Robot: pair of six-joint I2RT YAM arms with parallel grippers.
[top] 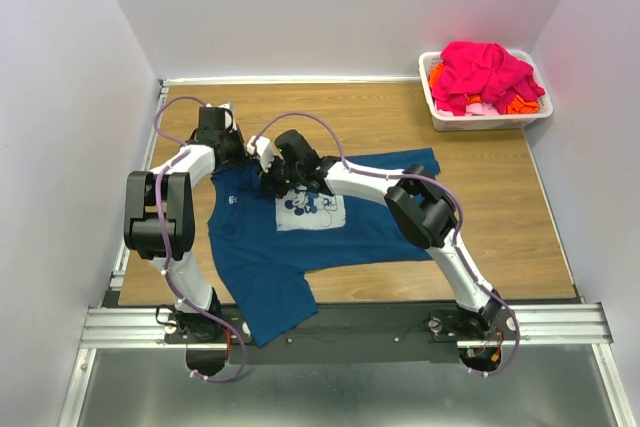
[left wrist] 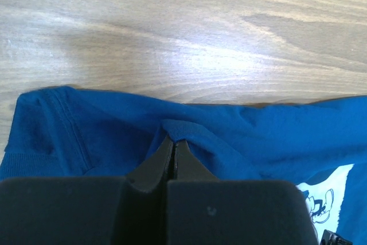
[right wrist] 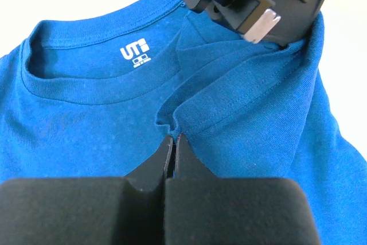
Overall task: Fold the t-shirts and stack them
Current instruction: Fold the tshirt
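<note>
A dark teal-blue t-shirt (top: 300, 247) with a pale cartoon chest print (top: 310, 210) lies spread on the wooden table (top: 480, 207); one sleeve hangs over the near edge. My left gripper (top: 232, 150) is shut on a fold of the shirt's upper edge (left wrist: 178, 127). My right gripper (top: 272, 179) is shut on a hemmed fold of the shirt (right wrist: 178, 120) near the collar (right wrist: 74, 90). The left gripper (right wrist: 261, 4) shows at the top of the right wrist view, close by. Magenta-pink (top: 482, 72) and orange (top: 518, 102) t-shirts lie heaped in the basket.
A white plastic basket (top: 470, 122) stands at the table's far right corner. Pale walls close in the table at the back and both sides. A metal rail (top: 350, 325) runs along the near edge by the arm bases.
</note>
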